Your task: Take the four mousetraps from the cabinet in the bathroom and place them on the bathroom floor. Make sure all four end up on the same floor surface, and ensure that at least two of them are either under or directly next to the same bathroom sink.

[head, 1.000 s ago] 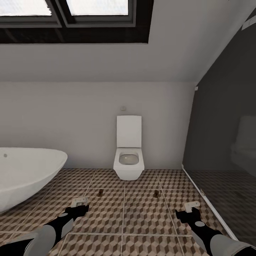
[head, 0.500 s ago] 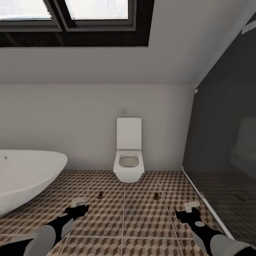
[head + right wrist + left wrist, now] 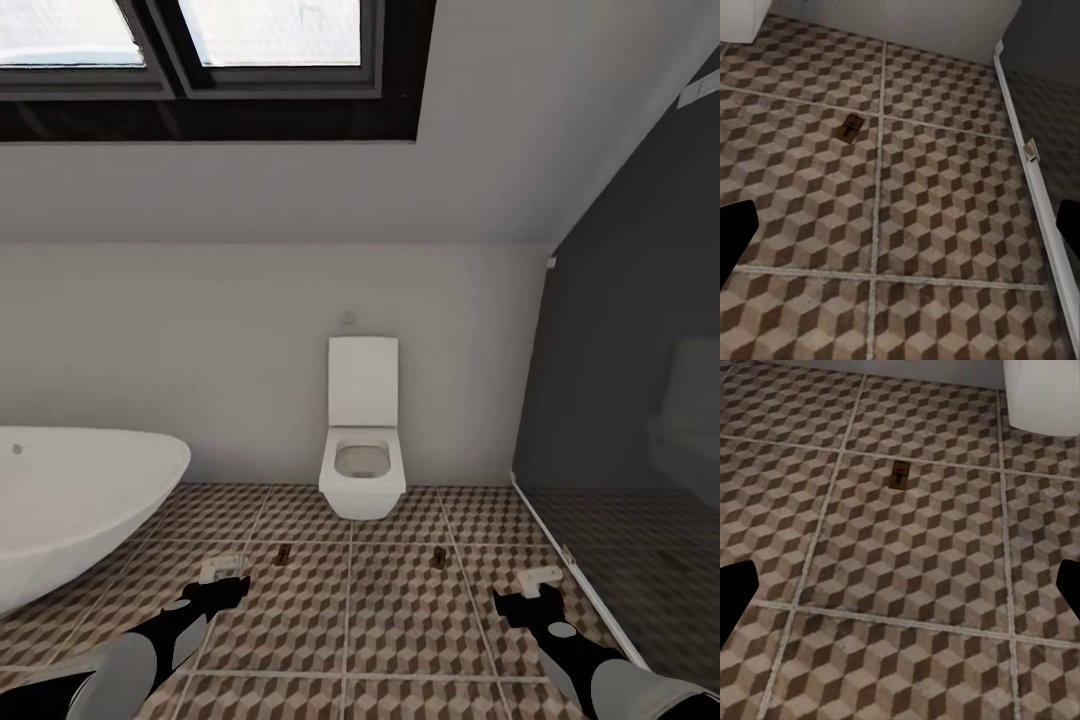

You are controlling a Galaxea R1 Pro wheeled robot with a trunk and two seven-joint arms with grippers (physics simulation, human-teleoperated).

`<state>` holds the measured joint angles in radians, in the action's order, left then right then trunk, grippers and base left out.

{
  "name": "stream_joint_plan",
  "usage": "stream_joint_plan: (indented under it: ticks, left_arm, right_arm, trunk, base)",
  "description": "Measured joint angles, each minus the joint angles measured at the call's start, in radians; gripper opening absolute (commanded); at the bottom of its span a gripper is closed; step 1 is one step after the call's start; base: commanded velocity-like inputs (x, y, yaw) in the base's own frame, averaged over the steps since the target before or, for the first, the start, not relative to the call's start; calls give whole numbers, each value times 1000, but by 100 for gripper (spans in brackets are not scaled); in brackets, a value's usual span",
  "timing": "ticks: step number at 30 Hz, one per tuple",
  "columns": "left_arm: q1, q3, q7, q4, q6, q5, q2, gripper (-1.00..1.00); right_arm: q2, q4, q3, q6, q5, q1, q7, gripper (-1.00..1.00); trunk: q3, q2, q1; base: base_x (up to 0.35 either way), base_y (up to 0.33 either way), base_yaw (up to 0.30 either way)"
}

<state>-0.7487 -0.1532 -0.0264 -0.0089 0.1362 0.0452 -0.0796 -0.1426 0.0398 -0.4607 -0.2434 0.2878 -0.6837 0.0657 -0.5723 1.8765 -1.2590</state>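
Two mousetraps lie on the bathroom floor [image 3: 400, 610] in front of the toilet [image 3: 362, 470]: the left mousetrap [image 3: 284, 552] and the right mousetrap [image 3: 439, 553], well apart, bathtub [image 3: 70, 510] off to the left. The left gripper [image 3: 222, 578] and right gripper [image 3: 540, 588] hover low, fingers spread wide, empty. Likely mid-task: next means turning back toward the cabinet for the remaining traps.

Two mousetraps [image 3: 283, 554] on the bathroom floor [image 3: 400, 620] — too small for detail, bathtub [image 3: 70, 510] cut by the frame edge, claw fingertips [image 3: 736, 596] cropped — the gap between them clear
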Motion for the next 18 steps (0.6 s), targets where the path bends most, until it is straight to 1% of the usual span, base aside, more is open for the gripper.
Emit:
stream_joint_plan:
  ticks: [18]
  left_arm:
    - [0, 0, 0, 0, 0, -1, 0, 100]
  right_arm:
    - [0, 0, 0, 0, 0, 0, -1, 100]
  trunk:
    - [56, -126, 69]
  base:
    - [0, 0, 0]
